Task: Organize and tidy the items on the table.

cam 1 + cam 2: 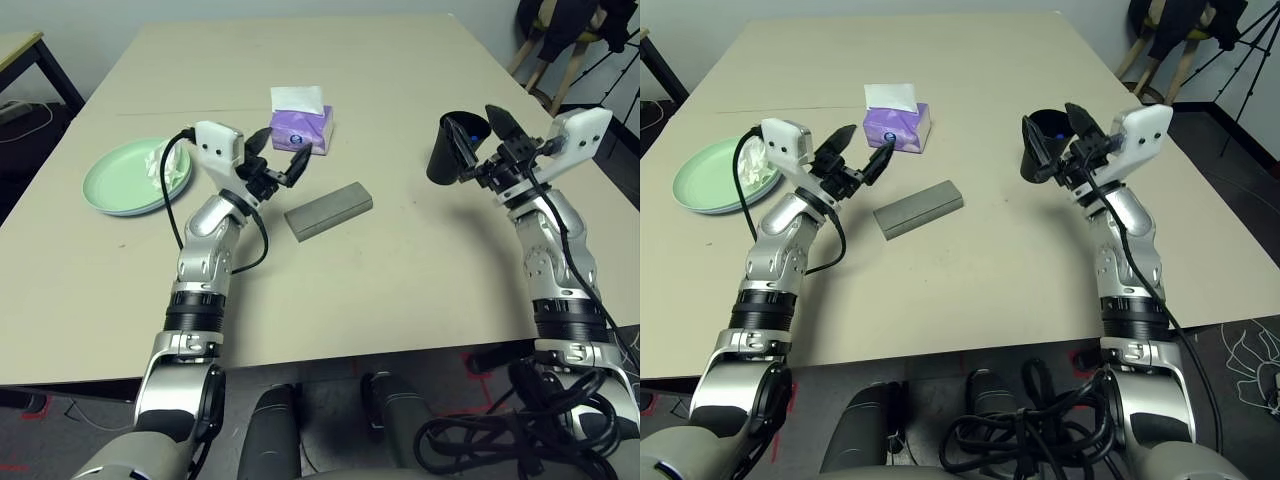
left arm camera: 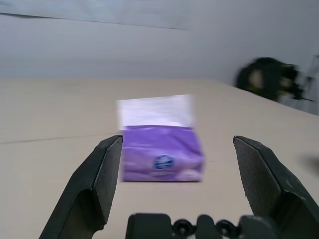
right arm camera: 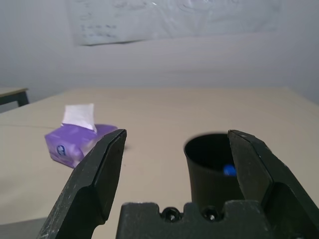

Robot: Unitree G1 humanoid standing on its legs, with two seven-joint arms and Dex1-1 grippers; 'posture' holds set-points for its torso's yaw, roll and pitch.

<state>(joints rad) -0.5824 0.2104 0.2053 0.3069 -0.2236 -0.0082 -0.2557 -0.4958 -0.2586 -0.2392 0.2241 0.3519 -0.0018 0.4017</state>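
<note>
Hovering both arms, I see left gripper (image 1: 277, 158) wide open, empty, before tissue box (image 1: 301, 124); right gripper (image 1: 482, 139) wide open, empty, beside black cup (image 1: 1042, 146) near table (image 1: 400, 260) right edge. Risk: finger nudge tips cup over edge.

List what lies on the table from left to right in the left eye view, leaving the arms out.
mint green plate with crumpled white tissue at its right side → purple tissue box → grey glasses case → black cup
</note>
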